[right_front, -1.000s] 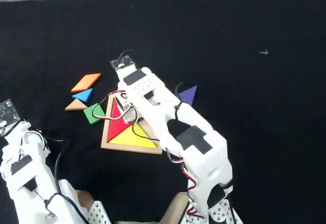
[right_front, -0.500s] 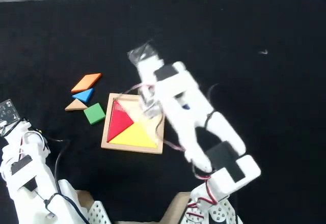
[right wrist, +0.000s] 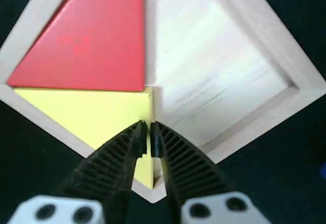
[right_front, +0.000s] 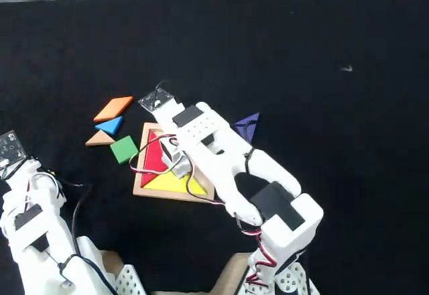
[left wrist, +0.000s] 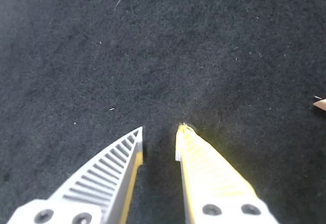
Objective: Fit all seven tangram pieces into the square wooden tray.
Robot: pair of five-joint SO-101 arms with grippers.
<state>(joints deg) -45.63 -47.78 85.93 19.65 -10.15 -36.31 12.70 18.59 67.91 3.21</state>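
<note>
— Where is the tray (right_front: 137,178) sitting?

— On the black bench (right_front: 335,141), a little left of centre. Inside it the red triangle (right_front: 153,164) lies against the left side and the yellow triangle (right_front: 164,184) along the near side, their edges meeting. The rest of its floor is bare wood.

— And the loose pieces?

— The green square (right_front: 124,149) is just beside the tray's left rim. Farther left are the tan triangle (right_front: 100,138), the blue triangle (right_front: 109,125) and the orange parallelogram (right_front: 113,108). The purple triangle (right_front: 248,126) lies off to the tray's right.

— What about the right end effector (right wrist: 147,127)?

— It hangs over the tray, above the yellow triangle's edge by the bare wood, fingers all but touching, holding nothing.

— The left end effector (left wrist: 160,130)?

— Near-left over bare bench, parted a little, empty.
</note>
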